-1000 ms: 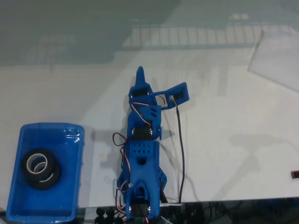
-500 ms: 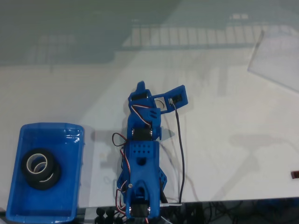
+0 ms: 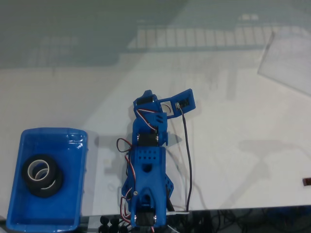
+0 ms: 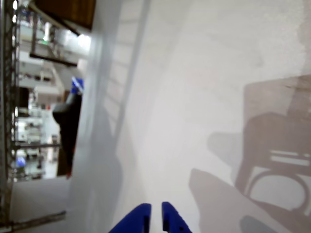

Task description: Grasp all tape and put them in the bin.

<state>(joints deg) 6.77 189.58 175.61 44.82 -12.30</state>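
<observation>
The bin point(image 3: 72, 196) is a bright blue tray at the lower left of the fixed view. Black tape point(image 3: 42, 175) rolls with pale cores lie stacked inside it, towards its left side. The blue arm stands folded at the bottom centre, and my gripper point(image 3: 146, 94) points away over bare white table, to the right of the bin and well apart from it. In the wrist view the two blue fingertips of the gripper point(image 4: 156, 216) sit almost together with nothing between them, above plain white table.
A translucent sheet point(image 3: 290, 60) lies at the table's far right corner. A small dark object point(image 3: 307, 181) sits at the right edge. A black cable point(image 3: 188, 160) runs along the arm's right side. The table's front edge is just below the arm base.
The gripper has drawn back towards the arm's base, so its tip reaches less far up the table. The tape and bin have not moved.
</observation>
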